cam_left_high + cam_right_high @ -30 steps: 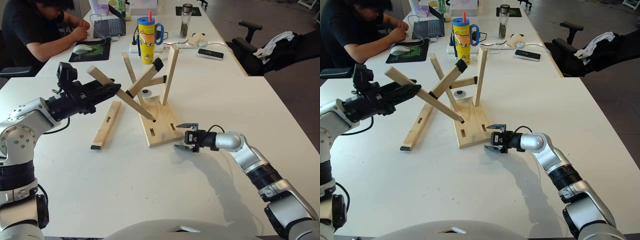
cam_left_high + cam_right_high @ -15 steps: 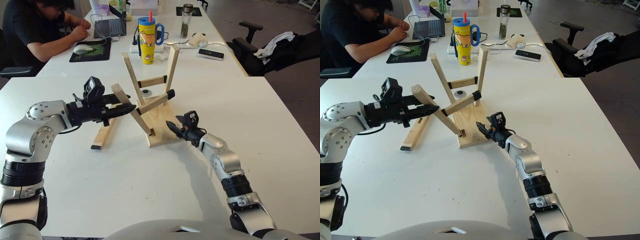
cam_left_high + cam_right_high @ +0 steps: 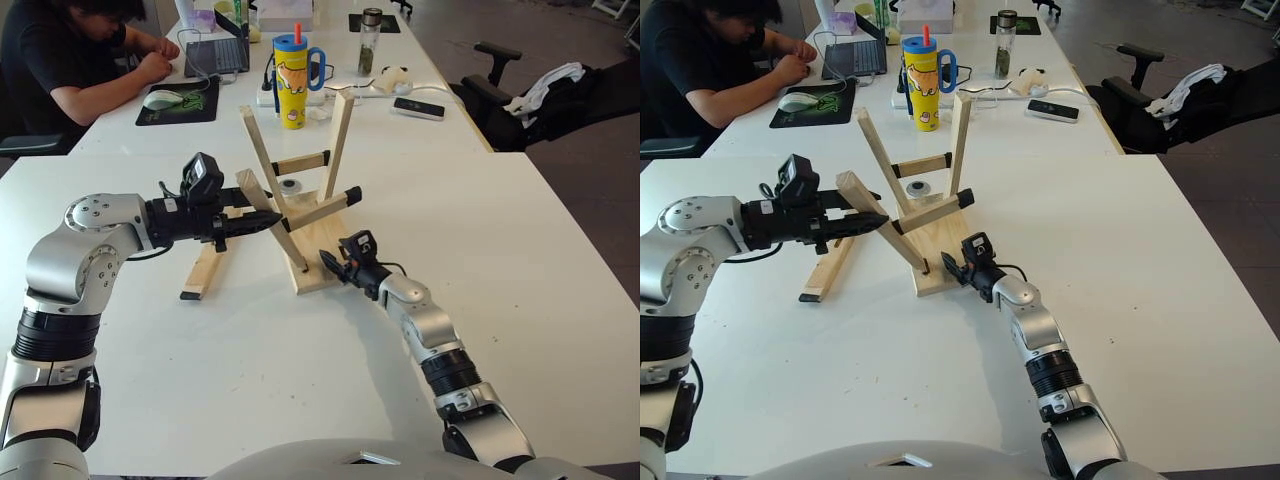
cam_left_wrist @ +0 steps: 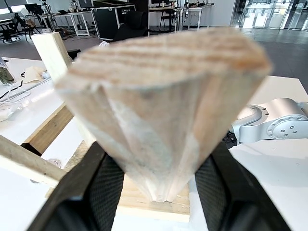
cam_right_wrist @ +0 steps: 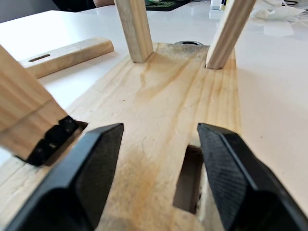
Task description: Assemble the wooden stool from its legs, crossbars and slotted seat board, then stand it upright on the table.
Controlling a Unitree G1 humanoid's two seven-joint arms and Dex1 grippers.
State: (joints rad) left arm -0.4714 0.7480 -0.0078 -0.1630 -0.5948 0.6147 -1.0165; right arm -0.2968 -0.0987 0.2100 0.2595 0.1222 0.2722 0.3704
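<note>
The slotted seat board [image 3: 330, 240] lies flat on the white table. Two legs [image 3: 338, 145] stand in its far slots, joined by a crossbar [image 3: 303, 163]. My left gripper [image 3: 255, 222] is shut on a third leg [image 3: 272, 215], seen end-on between its fingers [image 4: 91, 192]. That leg slants down, and its black-tipped foot [image 5: 48, 139] rests at the board's near left slot. A second crossbar [image 3: 325, 205] sticks out from it. My right gripper [image 3: 330, 265] is open at the board's near end, its fingers [image 5: 82, 178] spread over the wood beside an empty slot [image 5: 187, 178]. A loose leg [image 3: 205, 265] lies flat to the left.
A yellow cup [image 3: 293, 80], a bottle [image 3: 372, 40] and a phone [image 3: 420, 107] stand on the table behind. A small round object [image 3: 290, 185] sits by the board's far end. Bare tabletop [image 3: 520, 260] stretches to the right and front.
My left gripper has come down and in, bringing the held leg's foot to the board's near left slot. My right gripper has moved from the board's right side to its near end.
</note>
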